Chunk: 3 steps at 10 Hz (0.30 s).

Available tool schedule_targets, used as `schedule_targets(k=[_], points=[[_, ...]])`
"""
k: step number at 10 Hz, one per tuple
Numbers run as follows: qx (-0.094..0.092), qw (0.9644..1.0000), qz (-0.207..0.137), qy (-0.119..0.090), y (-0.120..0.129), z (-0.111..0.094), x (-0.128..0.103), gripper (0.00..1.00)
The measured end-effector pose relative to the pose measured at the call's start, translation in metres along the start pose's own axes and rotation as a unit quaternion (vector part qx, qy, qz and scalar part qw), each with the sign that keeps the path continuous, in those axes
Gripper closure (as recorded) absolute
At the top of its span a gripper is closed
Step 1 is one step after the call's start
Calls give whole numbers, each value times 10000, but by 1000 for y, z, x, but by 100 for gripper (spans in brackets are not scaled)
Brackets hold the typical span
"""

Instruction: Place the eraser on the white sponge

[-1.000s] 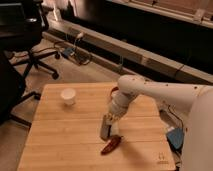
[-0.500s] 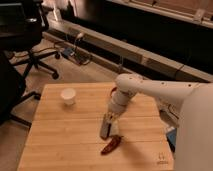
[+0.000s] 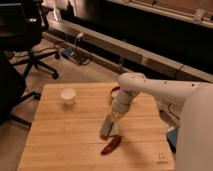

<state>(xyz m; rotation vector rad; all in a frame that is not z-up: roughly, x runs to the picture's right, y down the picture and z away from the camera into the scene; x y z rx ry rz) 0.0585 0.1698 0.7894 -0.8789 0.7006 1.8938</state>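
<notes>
My gripper (image 3: 113, 118) hangs over the middle of the wooden table (image 3: 60, 135), reaching in from the right on the white arm. It is shut on the eraser (image 3: 106, 128), a grey flat bar. The bar hangs tilted from the gripper, with its lower end close to the tabletop. A red chili pepper (image 3: 111, 145) lies on the table just in front of the eraser's lower end. The white sponge does not show; whether it is hidden behind the arm or the eraser I cannot tell.
A round white cup (image 3: 68, 95) stands at the back left of the table. A red bowl (image 3: 114, 92) peeks out behind the arm at the back edge. Black office chairs (image 3: 22, 45) stand on the floor to the left.
</notes>
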Motion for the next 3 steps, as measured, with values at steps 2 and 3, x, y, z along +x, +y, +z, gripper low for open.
schedule_targets(k=[2, 3], points=[[89, 9999, 56, -38, -6, 0, -4, 97], [127, 9999, 55, -52, -7, 1, -4, 96]])
